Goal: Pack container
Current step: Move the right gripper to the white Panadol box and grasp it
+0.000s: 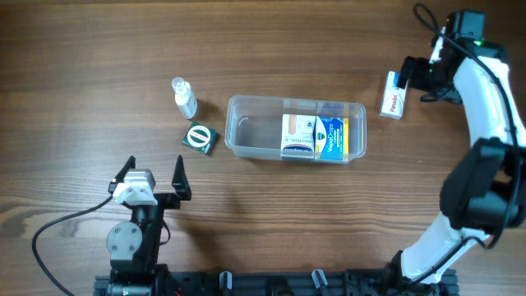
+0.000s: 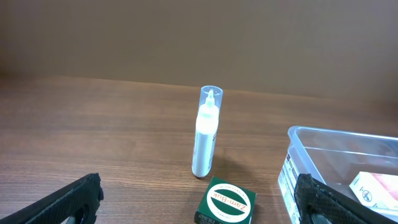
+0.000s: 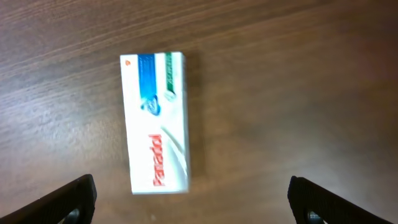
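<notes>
Container (image 1: 246, 131) sits mid-table. Two boxes (image 1: 314, 136) stand in its right half; the left half is free.

Right fingers (image 1: 408, 72) are spread wide and empty, hovering over the Panadol box (image 3: 158, 121), which lies flat on the table (image 1: 82, 66) well right of the container. Left fingers (image 1: 154, 168) are also wide and empty, parked short of the Zam-Buk box (image 1: 200, 138) and the upright bottle (image 1: 185, 99).

Risks as I read them:
- In the wrist view the Panadol box sits left of centre between the fingers. If they close as is, one finger lands first and may shove or twist the box.
- The box is thin and flat. Coming down too low would scrape the table; staying too high lets the pads slide over the top edge.
- The container looks light, so a clipped rim on the drop would push it or knock over the boxes inside.
- The bottle is near the Zam-Buk box, so a left-arm reach could tip it.
</notes>
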Available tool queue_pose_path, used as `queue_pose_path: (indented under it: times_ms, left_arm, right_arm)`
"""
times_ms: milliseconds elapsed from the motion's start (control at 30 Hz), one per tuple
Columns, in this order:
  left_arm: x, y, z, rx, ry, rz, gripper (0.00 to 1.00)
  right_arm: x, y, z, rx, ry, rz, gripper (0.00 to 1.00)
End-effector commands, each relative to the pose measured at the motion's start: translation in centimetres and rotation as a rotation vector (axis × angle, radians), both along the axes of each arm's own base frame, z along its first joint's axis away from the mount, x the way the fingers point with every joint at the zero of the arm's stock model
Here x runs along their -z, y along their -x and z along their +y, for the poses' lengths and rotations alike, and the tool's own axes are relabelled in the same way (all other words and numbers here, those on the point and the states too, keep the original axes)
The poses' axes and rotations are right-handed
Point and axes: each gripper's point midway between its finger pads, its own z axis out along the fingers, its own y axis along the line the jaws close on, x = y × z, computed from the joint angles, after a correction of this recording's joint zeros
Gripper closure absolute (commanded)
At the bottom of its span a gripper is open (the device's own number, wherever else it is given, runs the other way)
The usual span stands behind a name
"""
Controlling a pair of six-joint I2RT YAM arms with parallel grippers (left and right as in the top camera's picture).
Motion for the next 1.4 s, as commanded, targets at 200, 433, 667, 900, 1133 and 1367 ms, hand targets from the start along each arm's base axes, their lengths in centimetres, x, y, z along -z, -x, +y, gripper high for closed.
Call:
queue_pose_path:
  times_ms: [200,433,667,900,1133,1367]
  left_arm:
    - [0.1,0.0,0.0,-0.003,-0.016,-0.002,0.00]
    - [0.1,0.0,0.0,-0.003,-0.016,-0.002,0.00]
    - [0.1,0.0,0.0,-0.003,-0.016,-0.002,0.00]
    - [0.1,0.0,0.0,-0.003,-0.016,-0.002,0.00]
    - [0.1,0.0,0.0,-0.003,-0.016,-0.002,0.00]
    - [0.1,0.0,0.0,-0.003,-0.016,-0.002,0.00]
  right_arm:
    - [4.6,-2.8,2.8,-0.105,-0.009,0.012,0.00]
    - [7.7,-3.0,2.8,-0.107,-0.014,0.051,0.00]
    - [9.0,-2.9,2.6,-0.111,-0.009,0.073,0.14]
    - [9.0,-2.7,2.6,-0.140,0.002,0.085,0.41]
    - [9.0,-2.6,2.6,-0.164,0.007,0.091,0.54]
    - [3.3,-3.0,2.6,-0.186,0.033,-0.007,0.53]
